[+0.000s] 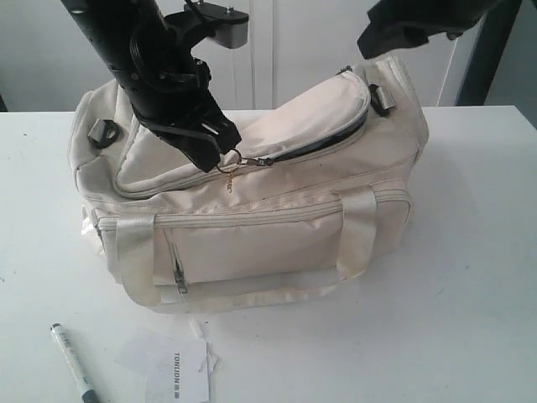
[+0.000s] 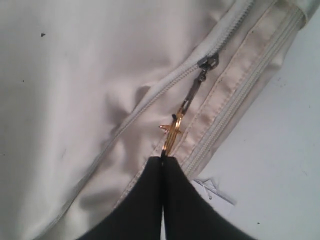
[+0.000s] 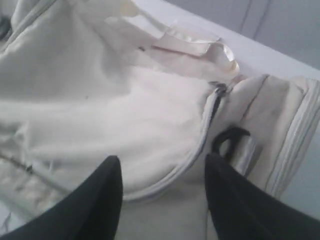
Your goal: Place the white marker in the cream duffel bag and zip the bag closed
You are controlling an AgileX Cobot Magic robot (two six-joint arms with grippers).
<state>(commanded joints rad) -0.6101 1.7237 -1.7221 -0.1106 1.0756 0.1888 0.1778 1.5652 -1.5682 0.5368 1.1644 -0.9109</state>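
Exterior view: white marker (image 1: 74, 365) lay flat on the desk (image 1: 470, 277), in front of the cream duffel bag (image 1: 252, 243) near its left end, just beside a paper tag (image 1: 178, 379). Marker's long axis ran diagonal, black cap pointing toward the near edge, that end cut off by the frame. Bag's long axis ran left to right; curved top zipper gaped at the right half. Left tool (image 2: 162, 159) was pinched tight on the zipper pull (image 2: 192, 95). Right tool (image 3: 162, 160) hung over the bag's right end, jaws wide, holding nothing.
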